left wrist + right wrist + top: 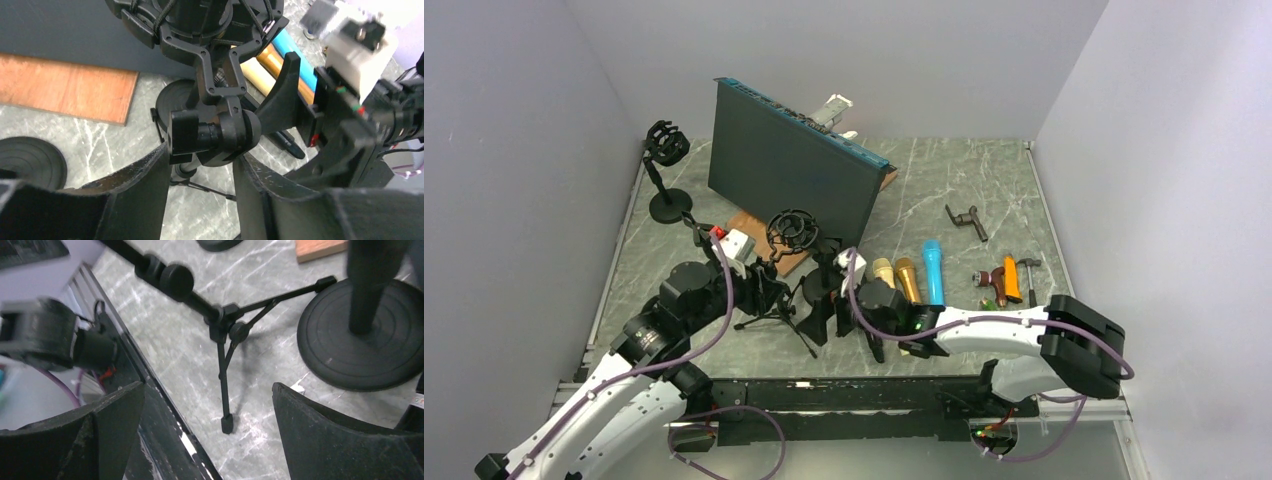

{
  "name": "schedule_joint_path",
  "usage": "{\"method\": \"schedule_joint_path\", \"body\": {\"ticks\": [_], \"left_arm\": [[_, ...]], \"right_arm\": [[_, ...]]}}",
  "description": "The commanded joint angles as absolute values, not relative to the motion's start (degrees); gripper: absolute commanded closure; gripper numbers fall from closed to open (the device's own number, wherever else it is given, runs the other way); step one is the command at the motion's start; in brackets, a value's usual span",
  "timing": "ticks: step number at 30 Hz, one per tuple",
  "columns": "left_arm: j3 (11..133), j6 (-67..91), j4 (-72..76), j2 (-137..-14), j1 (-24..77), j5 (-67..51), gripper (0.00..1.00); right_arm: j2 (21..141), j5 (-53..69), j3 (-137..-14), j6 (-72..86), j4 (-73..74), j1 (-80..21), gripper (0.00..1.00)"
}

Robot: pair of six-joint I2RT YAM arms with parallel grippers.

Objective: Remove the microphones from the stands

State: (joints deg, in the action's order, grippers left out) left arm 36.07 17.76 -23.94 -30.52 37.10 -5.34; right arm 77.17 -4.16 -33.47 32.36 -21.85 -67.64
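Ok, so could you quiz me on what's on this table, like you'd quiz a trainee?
1. True or false: the right tool is clamped on the tripod stand.
2. How many microphones lie on the table right of that stand? A two, B three, C five.
3. What sits between the left tool's fingers?
Key: 1 false, its jaws gape, holding nothing. 2 B: cream microphone, gold microphone, blue microphone. 3 The shock mount's pivot joint.

Three loose microphones (908,280), two arms (1009,335)
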Motion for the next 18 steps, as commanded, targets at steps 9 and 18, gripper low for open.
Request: {"method": "schedule_joint_path", "body": {"ticks": [9, 18], "left_arm": [[34.0, 15.5, -14.0, -30.3, 37.0, -8.3, 0.84], [32.2, 15.0, -13.8, -28.0, 37.0, -14.8, 1.0]], "right_arm": [[79.2, 11.2, -31.9, 48.7, -39.2, -57.7, 0.07], [82.0, 14.3, -30.4, 54.1, -44.9, -57.5, 0.17]]}}
